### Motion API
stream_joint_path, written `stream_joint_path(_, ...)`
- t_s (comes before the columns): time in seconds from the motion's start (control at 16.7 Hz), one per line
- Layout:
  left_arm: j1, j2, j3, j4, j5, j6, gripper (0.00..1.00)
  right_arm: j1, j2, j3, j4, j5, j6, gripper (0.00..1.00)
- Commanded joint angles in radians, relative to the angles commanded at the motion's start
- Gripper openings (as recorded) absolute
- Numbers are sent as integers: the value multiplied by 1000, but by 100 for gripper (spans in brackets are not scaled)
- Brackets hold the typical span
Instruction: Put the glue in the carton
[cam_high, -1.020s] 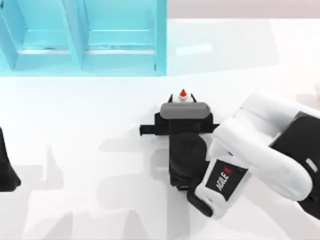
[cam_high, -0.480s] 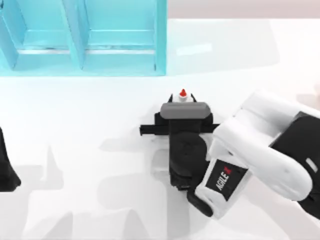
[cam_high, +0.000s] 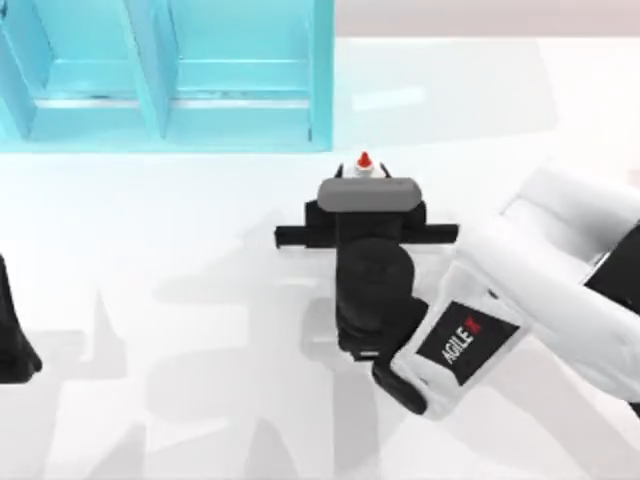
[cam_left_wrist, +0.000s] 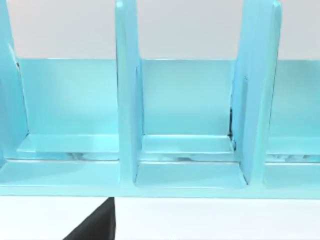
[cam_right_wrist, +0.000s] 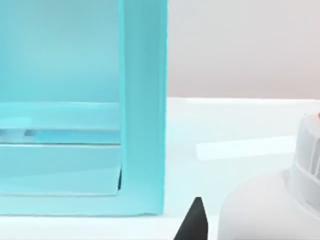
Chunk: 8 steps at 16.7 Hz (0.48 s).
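Nearest, the right arm (cam_high: 520, 320) reaches in from the right side of the white table (cam_high: 150, 300), its black wrist block leading to the right gripper (cam_high: 366, 178) near the table's middle. The glue (cam_high: 365, 165) stands upright at the gripper's tip, its red-orange cap poking out just beyond the grey camera bar; the bottle's body is hidden under the gripper. In the right wrist view the glue's white shoulder (cam_right_wrist: 270, 200) sits very close, with one dark fingertip (cam_right_wrist: 195, 220) just beside it. Whether the jaws are pinching the bottle or merely flanking it, I cannot tell. The left arm (cam_high: 15, 330) is parked at the left edge. Beyond the glue, the turquoise carton (cam_high: 170, 75) lies at the far left, close to the bottle, its compartments open.
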Motion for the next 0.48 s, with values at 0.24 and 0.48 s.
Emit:
stream_joint_path(0.24,0,0,0,0,0,0,100,1,-172,-37,-130,-1,8,0)
stream_joint_path(0.48,0,0,0,0,0,0,100,3,-234,-57,-187,-1,7,0)
